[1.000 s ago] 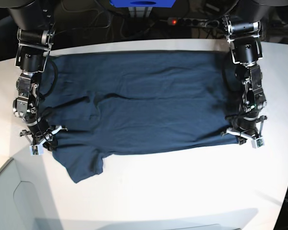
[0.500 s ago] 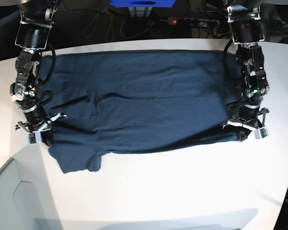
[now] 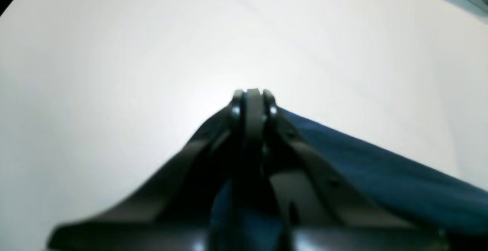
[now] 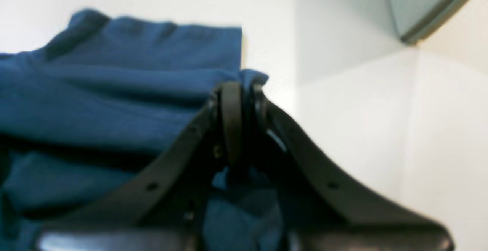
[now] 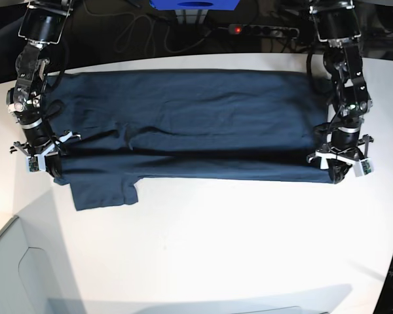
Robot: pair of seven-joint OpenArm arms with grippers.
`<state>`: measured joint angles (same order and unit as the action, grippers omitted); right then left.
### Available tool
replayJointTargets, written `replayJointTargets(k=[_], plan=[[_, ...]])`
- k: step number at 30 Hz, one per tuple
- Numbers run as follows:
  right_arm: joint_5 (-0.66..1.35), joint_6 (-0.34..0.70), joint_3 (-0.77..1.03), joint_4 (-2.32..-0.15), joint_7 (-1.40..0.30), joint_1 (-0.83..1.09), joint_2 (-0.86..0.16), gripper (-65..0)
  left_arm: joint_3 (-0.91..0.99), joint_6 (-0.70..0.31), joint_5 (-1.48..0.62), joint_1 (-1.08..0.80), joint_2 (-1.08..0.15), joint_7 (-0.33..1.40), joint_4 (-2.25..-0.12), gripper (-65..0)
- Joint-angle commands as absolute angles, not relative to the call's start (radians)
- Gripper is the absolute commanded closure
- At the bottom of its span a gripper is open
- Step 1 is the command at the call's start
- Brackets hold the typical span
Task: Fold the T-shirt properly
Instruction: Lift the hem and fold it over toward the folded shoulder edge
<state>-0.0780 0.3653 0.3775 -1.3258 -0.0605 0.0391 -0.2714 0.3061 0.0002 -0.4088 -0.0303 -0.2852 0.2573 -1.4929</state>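
End effectors, two of them, are both pinched fully together on cloth. The left end effector [image 5: 340, 171] sits at the base view's right, its jaws clamped on the near right corner of the T-shirt [image 5: 190, 124]; its wrist view shows the two fingertips [image 3: 251, 100] pressed tight, with navy fabric trailing out between and behind them over the white surface [image 5: 236, 248]. The right end effector [image 5: 44, 165] sits at the base view's left, jaws likewise squeezed onto the shirt's left edge; its wrist view shows a small tuft of blue cloth poking past the closed tips [image 4: 238, 94].

One T-shirt lies on the surface, spread wide between the two arms, its far edge near the surface's back rim. The front portion is doubled over, forming a long straight fold line running across from one end effector to the other. One short sleeve [image 5: 103, 191] sticks out flat toward the camera below the fold, just beside the right end effector.

Behind the surface, one black power strip [image 5: 262, 29] with a red light and one blue object [image 5: 195, 4] show at the top edge.
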Motion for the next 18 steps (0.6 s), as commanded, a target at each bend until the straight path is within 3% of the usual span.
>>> replayJointTargets(k=[1, 12, 18], plan=[[-0.068, 0.358, 0.384, -1.346, -0.028, 0.031, -0.288, 0.0, 0.312, 0.001, -0.414, -0.025, -0.302, 0.225, -1.529, 0.0], [-0.068, 0.358, 0.384, -1.434, -0.027, 0.130, -0.285, 0.0, 0.314, 0.002, -0.414, -0.134, -0.300, 0.214, -1.577, 0.0], [-0.068, 0.358, 0.437, -1.534, -0.027, 0.166, -0.229, 0.0, 0.360, -0.001, -0.414, -0.154, -0.257, 0.219, -1.584, 0.0]])
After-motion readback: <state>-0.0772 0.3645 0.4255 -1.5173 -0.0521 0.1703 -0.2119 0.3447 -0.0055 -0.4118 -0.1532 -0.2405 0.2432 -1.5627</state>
